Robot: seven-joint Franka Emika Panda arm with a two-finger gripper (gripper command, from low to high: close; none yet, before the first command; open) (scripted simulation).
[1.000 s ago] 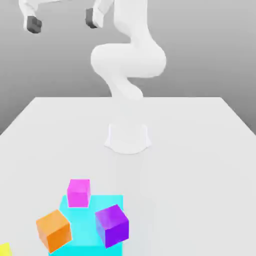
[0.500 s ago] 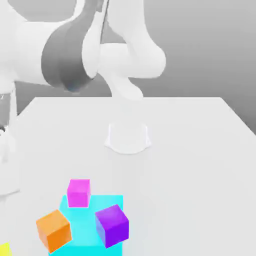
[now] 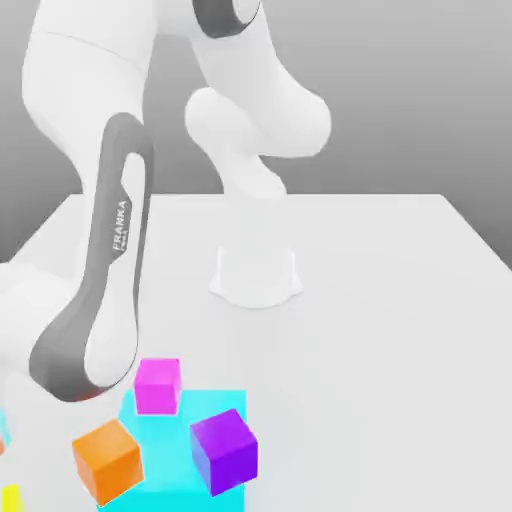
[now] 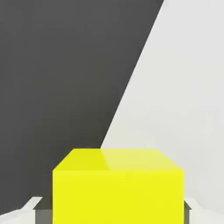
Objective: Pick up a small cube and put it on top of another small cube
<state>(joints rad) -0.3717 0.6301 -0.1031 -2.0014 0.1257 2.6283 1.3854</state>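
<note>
A bright-yellow small cube [image 4: 118, 186] sits square between the gripper [image 4: 113, 210] fingers in the hand view, one pale finger [image 4: 27, 209] pressed to one side face and its partner to the opposite face, the jaws clamped on the block near the table's edge, where white surface meets dark floor. In the exterior view a sliver of the same yellow cube [image 3: 9, 498] shows at the bottom corner on the exterior view's left, beneath the Franka arm [image 3: 100, 290], which bends low over that side of the white table [image 3: 400, 300]. Just beside it toward the exterior view's right lies an orange cube [image 3: 106, 459], tilted against a flat cyan block [image 3: 180, 470]. A magenta cube [image 3: 158, 385] and a purple cube [image 3: 224, 450] rest on the cyan block, apart from each other.
</note>
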